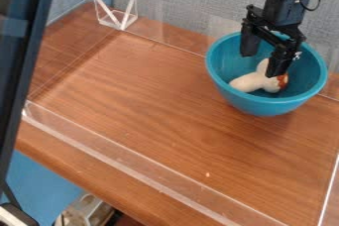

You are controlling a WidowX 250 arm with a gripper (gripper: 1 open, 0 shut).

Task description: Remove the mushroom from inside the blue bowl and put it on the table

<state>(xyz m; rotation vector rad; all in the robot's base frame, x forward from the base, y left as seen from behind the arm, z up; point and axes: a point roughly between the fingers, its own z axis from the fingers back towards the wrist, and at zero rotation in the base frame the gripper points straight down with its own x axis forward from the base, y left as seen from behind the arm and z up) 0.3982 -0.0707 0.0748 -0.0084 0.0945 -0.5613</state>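
Observation:
The teal-blue bowl [267, 96] stands on the wood-grain table [146, 111] at the right, near the back. Inside it lies the mushroom [256, 83] on its side, cream stem towards the left, reddish-brown cap partly hidden behind a finger. My black gripper [267, 56] points straight down into the bowl, open, with one finger at the bowl's left inner wall and the other over the mushroom's cap. Nothing is gripped between the fingers.
Low clear acrylic walls run along the table's edges, with a clear triangular bracket [117, 14] at the back left corner. A dark upright bar [24, 81] crosses the left of the view. Bare wood spreads left and in front of the bowl.

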